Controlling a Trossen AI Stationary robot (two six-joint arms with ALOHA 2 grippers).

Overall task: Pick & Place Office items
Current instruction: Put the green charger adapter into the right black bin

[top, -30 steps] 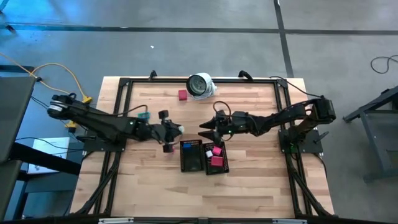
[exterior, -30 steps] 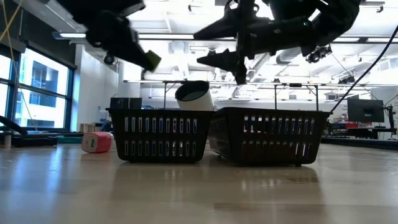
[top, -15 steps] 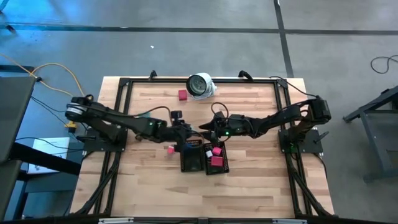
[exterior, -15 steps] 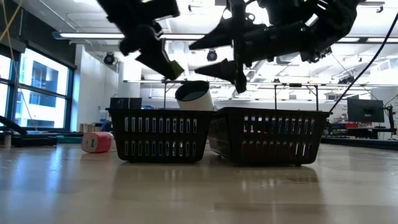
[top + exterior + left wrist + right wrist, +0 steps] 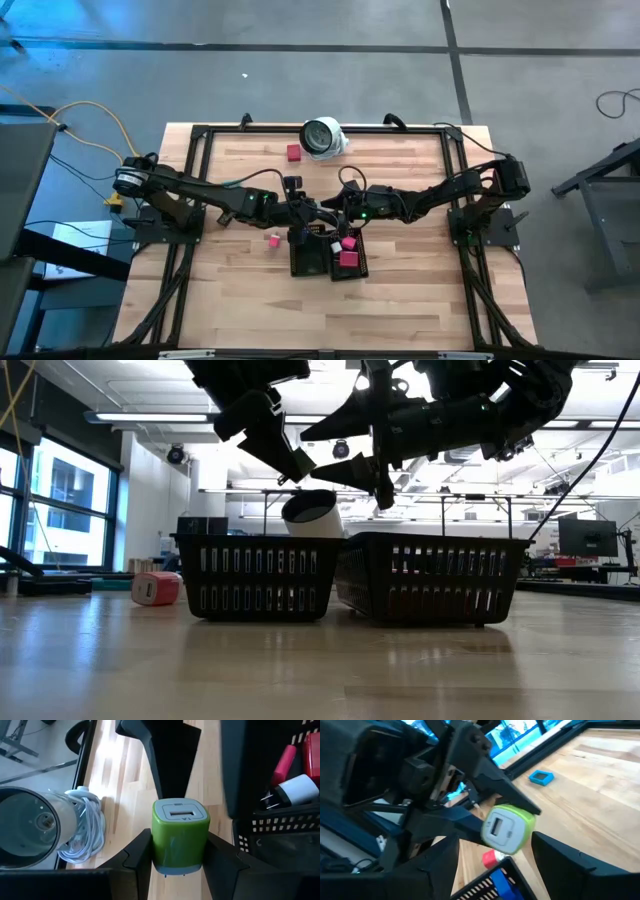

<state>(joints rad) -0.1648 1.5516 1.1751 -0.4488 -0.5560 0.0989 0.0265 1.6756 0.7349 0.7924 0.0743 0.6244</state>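
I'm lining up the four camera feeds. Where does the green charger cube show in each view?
High view: hidden under the gripper tips, above the trays.
Low view: a sliver in the left gripper, above the left tray.
Left wrist view: green charger cube centre, clamped between the fingers.
Right wrist view: centre.
Shared landmark: black mesh trays.

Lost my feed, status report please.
Left end effector shut on green charger, above the trays. Right end effector open, close opposite it. Nothing in the way.
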